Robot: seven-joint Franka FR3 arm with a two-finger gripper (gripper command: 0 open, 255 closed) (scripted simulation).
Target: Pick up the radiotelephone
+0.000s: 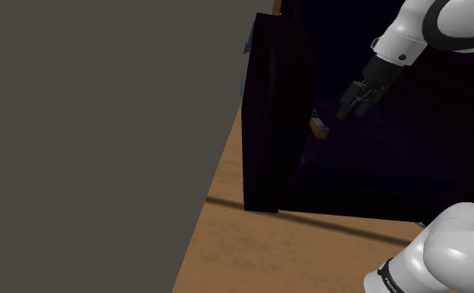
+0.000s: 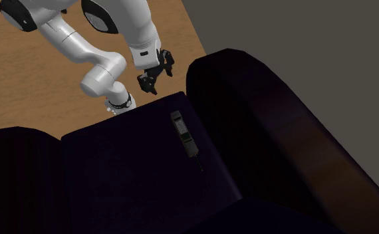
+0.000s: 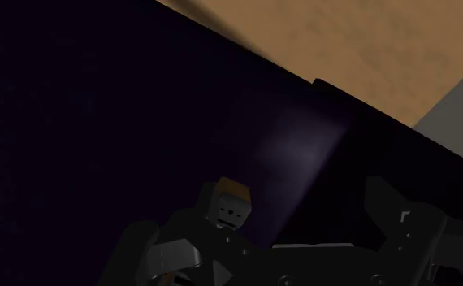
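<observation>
1. The gripper (image 2: 153, 74) hovers above the edge of the dark sofa seat (image 2: 128, 166), on the side nearest the arm's base. In the wrist view its fingers (image 3: 173, 253) stand well apart. Nothing lies between them and nothing is held.
2. The radiotelephone (image 2: 183, 133) is a slim dark unit lying flat on the seat, lengthwise and just beside the armrest (image 2: 268, 113). It is toward the second exterior view's right of the gripper, farther in over the cushion. In the wrist view one end of it shows near one finger, on its inner side, toward the gap.
3. Step in hand: approach. The radiotelephone is not yet reached, so the grasp and the lift remain.
4. Next move, as judged:
   - Carry the gripper farther in over the seat until the radiotelephone sits centred in the gap.
   - Turn the wrist so the fingers span its narrow width.
   - Descend and close.
5. Caution: the armrest runs close along one side of the radiotelephone, so the finger on that side probably has little clearance.
</observation>
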